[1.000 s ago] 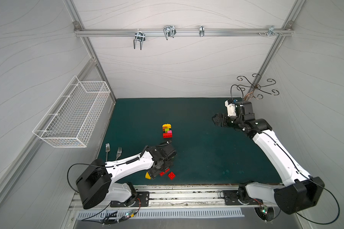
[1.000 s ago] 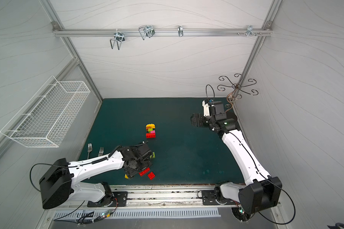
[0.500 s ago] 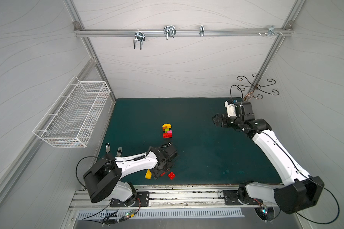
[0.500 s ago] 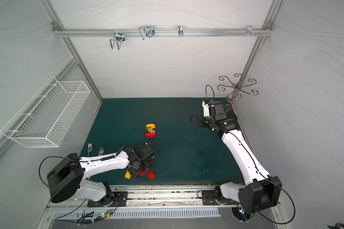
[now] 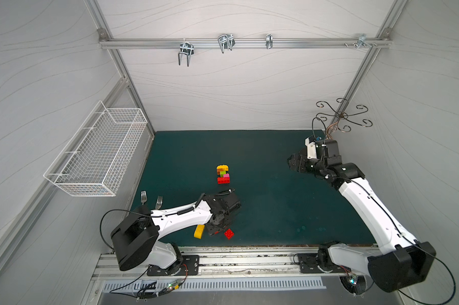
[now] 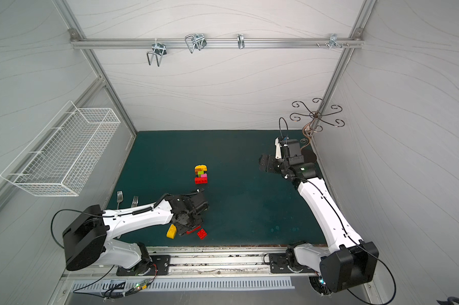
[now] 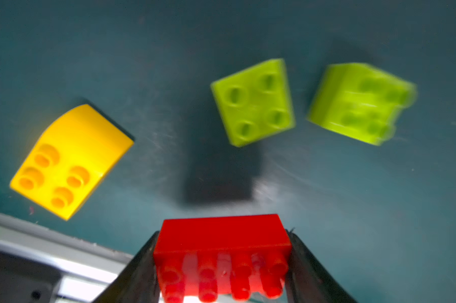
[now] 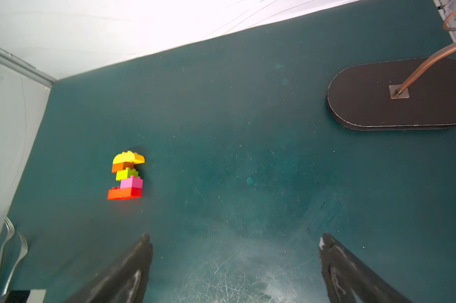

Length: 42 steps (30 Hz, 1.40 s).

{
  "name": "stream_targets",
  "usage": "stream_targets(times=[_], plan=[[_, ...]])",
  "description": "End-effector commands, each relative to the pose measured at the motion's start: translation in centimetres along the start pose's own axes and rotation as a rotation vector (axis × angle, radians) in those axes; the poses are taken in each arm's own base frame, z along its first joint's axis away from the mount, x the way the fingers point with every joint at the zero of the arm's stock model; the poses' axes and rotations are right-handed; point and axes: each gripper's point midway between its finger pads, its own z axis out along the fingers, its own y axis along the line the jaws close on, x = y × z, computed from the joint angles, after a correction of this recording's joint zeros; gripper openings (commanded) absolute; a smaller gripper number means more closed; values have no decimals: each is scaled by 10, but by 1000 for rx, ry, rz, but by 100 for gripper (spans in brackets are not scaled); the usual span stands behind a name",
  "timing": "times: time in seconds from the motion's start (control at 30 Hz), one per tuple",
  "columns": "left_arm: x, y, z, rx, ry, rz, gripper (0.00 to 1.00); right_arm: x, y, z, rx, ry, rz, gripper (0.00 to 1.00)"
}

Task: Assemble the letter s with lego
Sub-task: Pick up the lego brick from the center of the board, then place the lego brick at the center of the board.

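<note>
My left gripper [image 7: 223,233] is shut on a red oblong lego brick [image 7: 221,251], one finger on each short end, low over the mat near the front edge [image 5: 217,229]. Around it lie a yellow round-topped brick [image 7: 69,162] [image 5: 199,231], two lime green squares [image 7: 253,102] [image 7: 360,102] and a red square [image 5: 229,234] [image 6: 202,234]. A stack of yellow, orange-brown, green, pink and red bricks [image 5: 223,174] [image 6: 201,174] [image 8: 127,175] stands mid-mat. My right gripper [image 8: 233,238] [image 5: 291,163] hangs open and empty at the back right.
Two forks [image 5: 143,196] [image 5: 158,202] lie at the mat's left edge. A white wire basket [image 5: 98,153] hangs on the left wall. A hook stand with a dark oval base [image 8: 400,94] occupies the back right corner. The metal rail [image 7: 37,241] borders the mat's front.
The left gripper's jaws have come together onto the red oblong brick, and the left arm has shifted slightly. The right arm has also shifted slightly.
</note>
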Motion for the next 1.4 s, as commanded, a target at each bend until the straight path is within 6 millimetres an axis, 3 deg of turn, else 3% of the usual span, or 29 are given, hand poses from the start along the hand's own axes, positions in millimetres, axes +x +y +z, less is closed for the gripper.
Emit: stream_targets(times=[0.0,0.17,0.3,0.47,0.97,1.1,1.37], plan=[[-14,-23,-38,34,-59,111,59,2,-1,1,-23,54,64,99],[-12,-82,-41,63,-11,291,60,5,-9,3,-42,101,129,99],[-9,-128,-30,44,31,441,61,8,-14,0,-18,130,146,99],[-19,-161,-16,-5,28,537,66,7,-20,-6,7,113,152,99],[-39,-175,49,-83,93,510,70,12,-22,-6,6,113,161,99],[-44,-180,57,-67,95,480,73,15,-25,-5,19,114,168,99],[-45,-185,60,-53,94,472,86,16,-31,-4,48,101,170,99]])
